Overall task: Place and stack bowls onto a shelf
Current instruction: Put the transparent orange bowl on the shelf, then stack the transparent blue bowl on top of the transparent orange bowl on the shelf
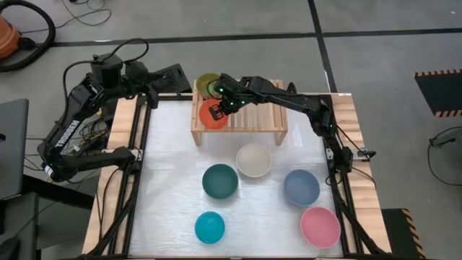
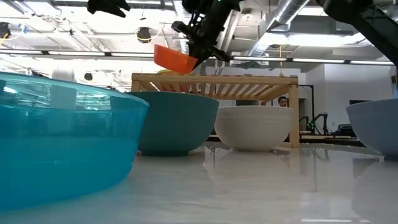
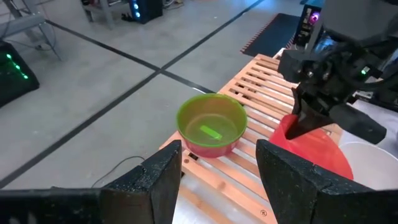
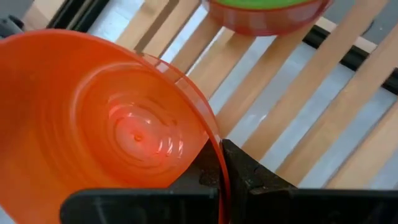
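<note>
The light-wood shelf [image 1: 249, 121] stands at the table's far edge. A lime green bowl [image 1: 208, 84] sits on its far left corner, nested in a reddish bowl whose wall [image 3: 208, 149] shows below it. My right gripper [image 1: 221, 107] is shut on the orange-red bowl [image 1: 213, 115] over the shelf's left end. My left gripper [image 3: 217, 180] is open and hovers off the shelf's left side, facing the green bowl [image 3: 211, 124]. Cream white [image 1: 253, 159], dark teal [image 1: 220, 181], slate blue [image 1: 301, 187], light pink [image 1: 320, 226] and cyan [image 1: 209, 227] bowls rest on the table. My right gripper pinches the orange-red bowl's rim [image 4: 217, 155], one finger inside the bowl and one against its outer wall. The fingers come down at it from above. The bowl [image 2: 175, 59] is tilted and hangs lifted clear above the shelf's slats.
The shelf's right half [image 1: 267, 115] has bare slats. The table's wooden frame [image 1: 123, 180] runs along both sides. The five loose bowls fill the table's near half, and the cyan and light pink ones sit closest to the near edge.
</note>
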Controlling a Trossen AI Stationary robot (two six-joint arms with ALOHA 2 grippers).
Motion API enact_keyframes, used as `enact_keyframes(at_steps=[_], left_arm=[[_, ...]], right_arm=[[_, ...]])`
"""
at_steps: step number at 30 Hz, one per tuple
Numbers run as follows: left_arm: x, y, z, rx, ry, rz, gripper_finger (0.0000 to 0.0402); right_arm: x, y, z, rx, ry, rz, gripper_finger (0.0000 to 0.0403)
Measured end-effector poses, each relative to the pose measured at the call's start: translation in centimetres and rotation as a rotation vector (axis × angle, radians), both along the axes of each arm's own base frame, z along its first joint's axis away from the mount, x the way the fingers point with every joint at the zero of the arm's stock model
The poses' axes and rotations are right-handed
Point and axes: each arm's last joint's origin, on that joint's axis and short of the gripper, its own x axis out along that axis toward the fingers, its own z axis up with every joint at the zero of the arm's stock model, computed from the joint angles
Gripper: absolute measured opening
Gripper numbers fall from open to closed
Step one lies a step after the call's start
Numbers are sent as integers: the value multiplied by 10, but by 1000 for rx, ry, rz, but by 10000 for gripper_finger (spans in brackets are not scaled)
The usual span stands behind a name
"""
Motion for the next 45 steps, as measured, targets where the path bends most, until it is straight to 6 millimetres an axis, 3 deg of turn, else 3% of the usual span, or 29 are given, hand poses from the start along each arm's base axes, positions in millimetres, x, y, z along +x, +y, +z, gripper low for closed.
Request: enact_keyframes(at_steps=[16,22,28,31,33,37,41,45], left_arm=[[-1,0,0,5,10,26,192],[-1,1,0,9,14,38,192],[-1,1,0,8,14,37,193],[-1,1,0,8,14,37,193],[-1,0,0,9,12,36,193],[-3,-3,1,20,11,12,193],[-5,-9,1,13,4,-48,193],[-7,-13,2,-35,-36,-99,193]], right_arm=[[22,-8,-21,1,-57,63,23],[20,-9,-19,-5,-59,53,98],[12,-14,4,-25,-98,9,167],[3,-11,19,-34,-125,6,176],[-8,-6,44,-48,-193,13,174],[-36,28,85,-67,-226,162,164],[-51,92,91,-44,-94,375,155],[-52,155,85,1,-16,515,152]])
